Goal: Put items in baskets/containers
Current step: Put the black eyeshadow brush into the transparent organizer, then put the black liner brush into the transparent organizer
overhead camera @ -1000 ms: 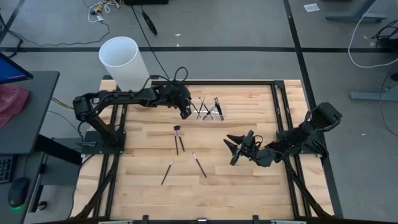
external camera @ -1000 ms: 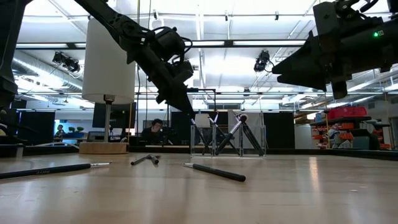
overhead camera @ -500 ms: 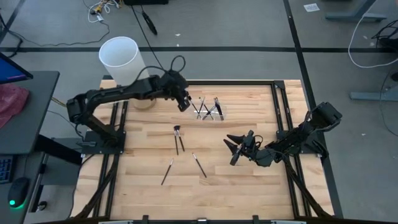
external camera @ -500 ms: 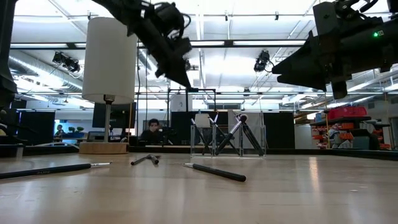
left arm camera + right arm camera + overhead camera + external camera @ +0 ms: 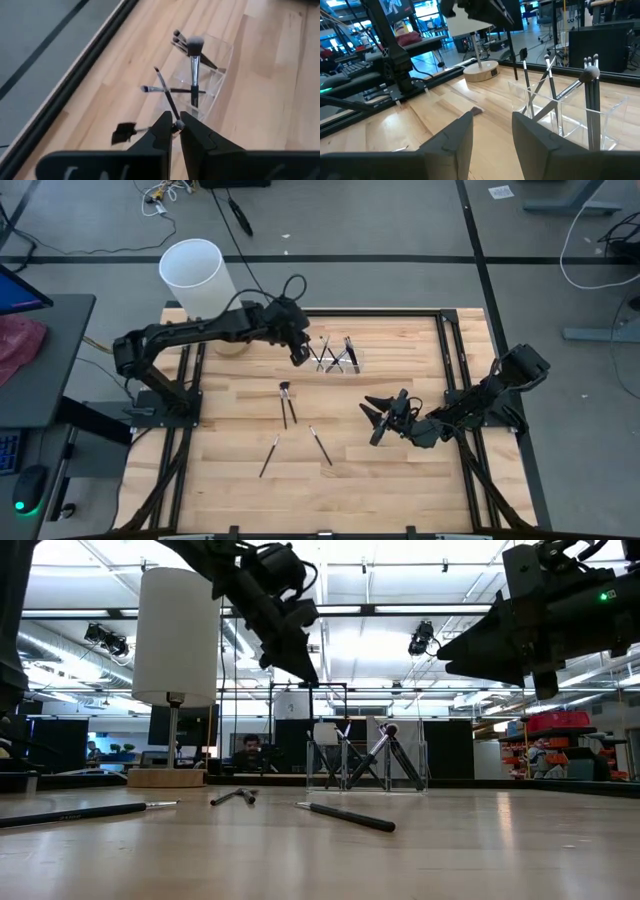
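The clear holder stands at the table's far middle, with several brushes leaning in it. More brushes lie flat on the wood: a crossed pair and two single ones. My left gripper hangs shut just left of the holder, well above it, with a thin dark brush between its fingers. In the left wrist view the top of a leaning brush shows just past the fingertips. My right gripper hovers open over the table's right middle, holding nothing.
A tall white cylinder on a wooden base stands at the far left corner, behind my left arm. Black frame rails run along the table's sides. Bare wood lies toward the near edge.
My left gripper has risen from the level of the holder's rim to well above it and has stayed shut. The brushes in the holder and on the table have kept their places.
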Robot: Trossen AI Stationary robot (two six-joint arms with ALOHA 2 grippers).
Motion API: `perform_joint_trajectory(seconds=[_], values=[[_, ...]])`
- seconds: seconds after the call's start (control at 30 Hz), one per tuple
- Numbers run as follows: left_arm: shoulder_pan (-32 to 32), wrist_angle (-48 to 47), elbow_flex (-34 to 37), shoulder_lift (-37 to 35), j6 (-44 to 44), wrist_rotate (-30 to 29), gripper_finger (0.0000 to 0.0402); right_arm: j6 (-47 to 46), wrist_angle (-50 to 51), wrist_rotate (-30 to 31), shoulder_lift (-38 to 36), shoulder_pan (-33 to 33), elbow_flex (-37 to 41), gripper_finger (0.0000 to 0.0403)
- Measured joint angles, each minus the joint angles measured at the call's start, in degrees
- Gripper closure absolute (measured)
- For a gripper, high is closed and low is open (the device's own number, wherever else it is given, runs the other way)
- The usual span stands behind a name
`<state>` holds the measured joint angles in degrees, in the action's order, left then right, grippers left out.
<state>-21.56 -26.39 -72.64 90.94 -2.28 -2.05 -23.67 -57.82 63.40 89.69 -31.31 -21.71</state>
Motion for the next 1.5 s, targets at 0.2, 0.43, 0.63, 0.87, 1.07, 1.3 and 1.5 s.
perform_joint_trajectory(seconds=[0.2,0.43,0.63,0.87,1.07,1.3,1.5], values=[[0.0,3.0,0.0,3.4,-0.1,0.3,0.0377,-0.3,0.3,0.0,0.0,0.0,0.0,0.0266],[-0.1,5.9,0.0,6.2,-1.5,2.3,0.0369,-1.5,1.3,0.0,0.0,0.0,0.0,0.0266],[-0.4,6.2,0.0,7.7,-2.0,2.5,0.0372,-3.1,2.3,0.0,0.0,0.0,0.0,0.0266],[-1.0,6.8,0.0,9.3,-2.7,3.2,0.0365,-2.9,2.3,0.0,0.0,0.0,0.0,0.0266],[-1.4,6.6,0.0,10.5,-2.6,3.5,0.0351,-2.9,2.4,-1.1,0.0,0.0,0.0,0.0266],[-2.3,6.5,0.0,10.8,-2.9,3.4,0.0314,-2.9,2.4,-1.5,0.0,0.0,0.0,0.0266],[-3.1,4.9,0.0,9.5,-2.6,0.9,0.0255,-2.9,2.4,-1.5,0.0,0.0,0.0,0.0266]])
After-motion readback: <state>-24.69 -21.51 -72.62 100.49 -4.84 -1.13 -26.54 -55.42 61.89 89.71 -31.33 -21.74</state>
